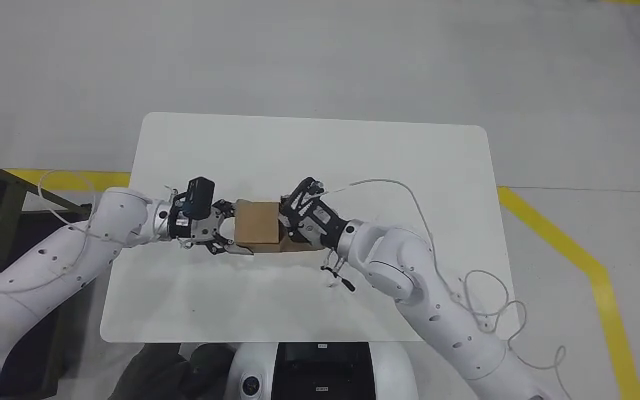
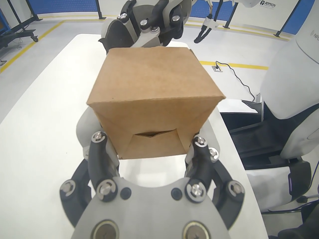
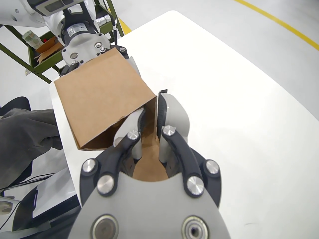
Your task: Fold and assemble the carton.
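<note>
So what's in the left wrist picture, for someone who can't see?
A brown cardboard box, near end folded shut, sits in the left gripper. The right gripper holds its far end, over a white table.

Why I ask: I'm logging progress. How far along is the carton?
Done: the carton is squared up, its end flap tucked in. In hand: the left gripper clamps that end, and the right gripper pinches a wall at the open end. Left: closing that open end.

Top view looks down on the table (image 1: 300, 150); wrist views face the carton (image 1: 258, 224) closely from opposite ends.
</note>
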Controlling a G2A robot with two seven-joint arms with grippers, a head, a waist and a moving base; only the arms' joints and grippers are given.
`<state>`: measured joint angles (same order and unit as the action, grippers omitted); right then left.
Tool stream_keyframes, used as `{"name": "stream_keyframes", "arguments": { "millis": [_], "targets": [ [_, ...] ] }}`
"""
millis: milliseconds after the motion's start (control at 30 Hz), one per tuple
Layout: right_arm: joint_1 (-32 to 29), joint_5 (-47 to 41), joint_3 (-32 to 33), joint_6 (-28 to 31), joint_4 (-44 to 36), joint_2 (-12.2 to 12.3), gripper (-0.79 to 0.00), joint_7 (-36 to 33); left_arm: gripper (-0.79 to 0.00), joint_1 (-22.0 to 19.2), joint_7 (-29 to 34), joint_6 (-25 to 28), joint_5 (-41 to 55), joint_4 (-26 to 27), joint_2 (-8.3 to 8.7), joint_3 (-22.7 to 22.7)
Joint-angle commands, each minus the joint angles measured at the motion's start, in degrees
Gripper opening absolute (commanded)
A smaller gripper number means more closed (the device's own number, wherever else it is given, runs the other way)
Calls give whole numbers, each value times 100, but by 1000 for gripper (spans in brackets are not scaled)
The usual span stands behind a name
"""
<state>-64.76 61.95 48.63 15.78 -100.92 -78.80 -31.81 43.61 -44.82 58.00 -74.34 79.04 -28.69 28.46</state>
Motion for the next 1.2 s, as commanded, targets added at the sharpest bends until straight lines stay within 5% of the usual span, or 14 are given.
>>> {"name": "stream_keyframes", "arguments": {
  "millis": [0, 500, 900, 967, 1033, 1100, 1167],
  "targets": [
    [-11, -62, 26, -32, 0, -5, 0, 96, -323, -26, -32, 0, 26, -24, -3, -32],
    [-333, -1180, 700, 267, -46, 66, 0, 708, -403, -125, -147, 0, 473, -165, 8, -239],
    [-485, -2478, 1120, 1933, -341, 278, 0, -430, -409, -224, -146, 0, 523, -248, 55, -359],
    [-513, -2426, 1161, 1939, -410, 310, -114, -559, -406, -244, -146, 0, 456, -228, 69, -388],
    [-523, -2392, 1180, 1904, -425, 329, -132, -604, -400, -261, -146, 0, 425, -207, 82, -414],
    [-517, -2502, 1155, 1861, -381, 335, -422, -608, -397, -275, -146, 0, 429, -181, 96, -435],
    [-504, -3021, 1058, 1917, -259, 326, -471, -598, -400, -290, -146, 0, 446, -172, 109, -445]
  ]
}}
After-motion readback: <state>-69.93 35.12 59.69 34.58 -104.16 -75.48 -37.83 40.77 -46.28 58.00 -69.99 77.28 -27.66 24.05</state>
